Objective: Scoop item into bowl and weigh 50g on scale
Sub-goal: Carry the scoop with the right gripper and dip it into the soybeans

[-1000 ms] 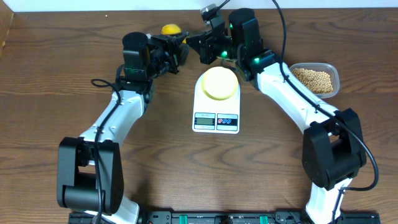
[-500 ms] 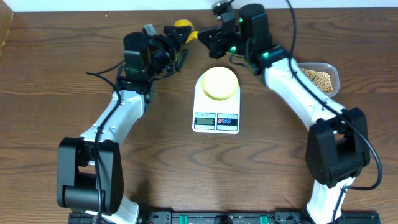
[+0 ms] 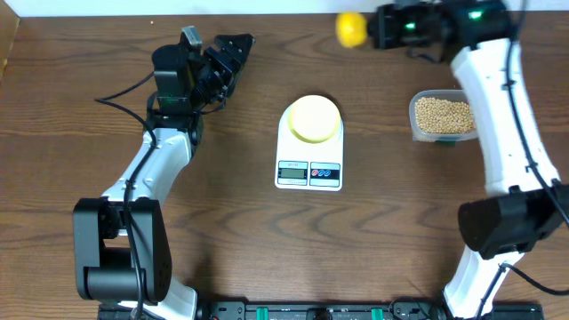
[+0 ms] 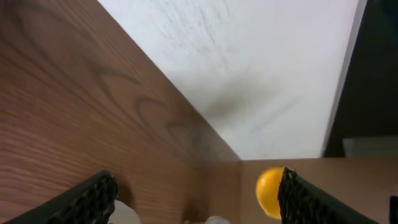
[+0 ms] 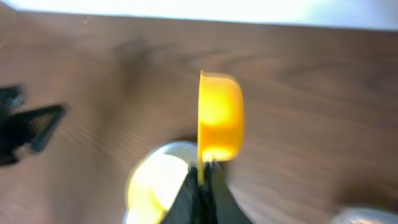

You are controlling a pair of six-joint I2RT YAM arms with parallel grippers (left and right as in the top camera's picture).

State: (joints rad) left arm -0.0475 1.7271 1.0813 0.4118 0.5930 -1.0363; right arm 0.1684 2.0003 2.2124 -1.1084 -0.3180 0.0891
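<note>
Right jaws clamp the scoop (image 3: 351,28), left jaws gape empty; bowl (image 3: 313,118) on scale (image 3: 309,173) looks empty, beans (image 3: 443,114) apparently unscooped.

The scale (image 3: 308,153) display is too small to read. In the right wrist view the yellow scoop (image 5: 220,118) is blurred, its handle hidden between the jaws.

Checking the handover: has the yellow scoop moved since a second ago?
Yes. The yellow scoop, held by the right gripper, went from left of the scale to its right.
</note>
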